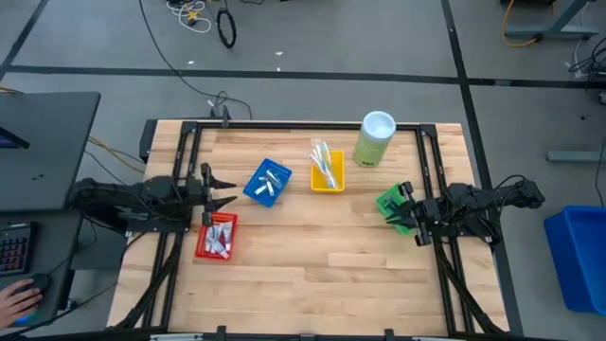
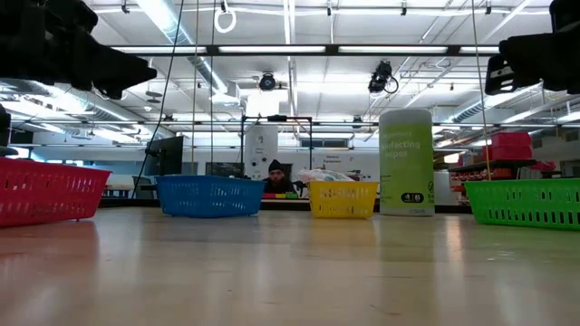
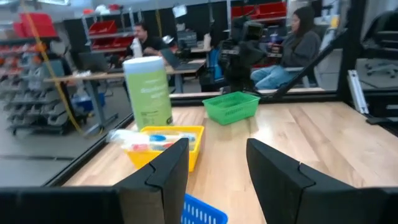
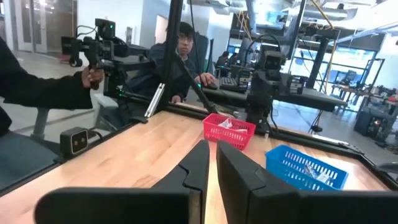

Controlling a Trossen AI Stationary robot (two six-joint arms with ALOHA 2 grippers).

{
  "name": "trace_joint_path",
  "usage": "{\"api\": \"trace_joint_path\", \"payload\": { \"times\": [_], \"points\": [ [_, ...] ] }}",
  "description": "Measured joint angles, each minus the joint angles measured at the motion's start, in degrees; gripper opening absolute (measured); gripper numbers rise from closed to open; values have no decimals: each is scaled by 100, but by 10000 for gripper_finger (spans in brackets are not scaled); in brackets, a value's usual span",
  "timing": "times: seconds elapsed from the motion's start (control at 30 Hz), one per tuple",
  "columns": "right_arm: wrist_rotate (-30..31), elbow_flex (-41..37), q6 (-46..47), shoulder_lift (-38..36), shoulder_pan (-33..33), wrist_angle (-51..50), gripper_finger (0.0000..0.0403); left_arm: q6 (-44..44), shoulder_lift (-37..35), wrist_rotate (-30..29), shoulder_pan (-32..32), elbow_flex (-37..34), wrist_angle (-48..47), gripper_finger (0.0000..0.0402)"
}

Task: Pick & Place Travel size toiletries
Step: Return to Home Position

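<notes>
Parked at opposite desk [image 1: 312, 275] sides, holding nothing, presumably to leave the baskets free.
Left gripper [image 1: 227, 189] fingers spread, right gripper [image 1: 398, 206] fingers almost pressed together; toiletries [image 1: 221, 237] grouped in red basket [image 1: 200, 242], blue basket [image 1: 251, 192] and yellow basket [image 1: 328, 188].

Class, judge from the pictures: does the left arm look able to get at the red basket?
Probably yes: the left gripper is open right beside the red basket, with nothing between them.
</notes>
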Motion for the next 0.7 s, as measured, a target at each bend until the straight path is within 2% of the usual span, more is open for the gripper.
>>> {"api": "trace_joint_path", "payload": {
  "times": [0.23, 0.7],
  "points": [
    [-2, 0, 24, 0, 0, -1, 40, 49, 6, 221, 0, -494, 751, 169],
    [-2, 0, 24, 0, 0, -3, 41, -337, 5, 206, 0, -492, 719, 169]
  ]
}}
